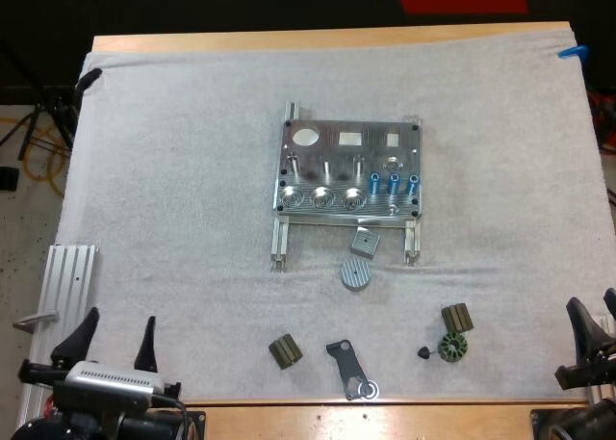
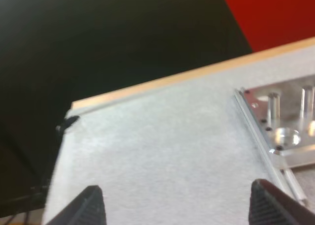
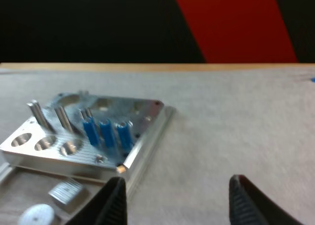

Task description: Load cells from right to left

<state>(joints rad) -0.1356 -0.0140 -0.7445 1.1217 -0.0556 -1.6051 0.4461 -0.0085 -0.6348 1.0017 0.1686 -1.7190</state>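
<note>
A metal fixture (image 1: 348, 168) lies in the middle of the white mat, with three blue cylinders (image 1: 393, 182) standing in its front right part. The right wrist view has the same blue cylinders (image 3: 106, 132) upright in the fixture (image 3: 142, 136). My left gripper (image 1: 115, 342) stands open at the mat's near left corner, its fingertips (image 2: 91, 203) wide apart over bare mat, the fixture's corner (image 2: 275, 131) ahead. My right gripper (image 1: 595, 326) is open at the near right edge, fingers (image 3: 115, 200) apart, well short of the fixture.
In front of the fixture lie a small square metal block (image 1: 364, 241) and a ribbed grey disc (image 1: 354, 274). Near the front edge are two olive ribbed parts (image 1: 284, 350) (image 1: 457, 317), a green gear (image 1: 451, 348), a dark bracket (image 1: 346, 368) and a tiny black piece (image 1: 423, 352). An aluminium rail (image 1: 65, 276) sits at left.
</note>
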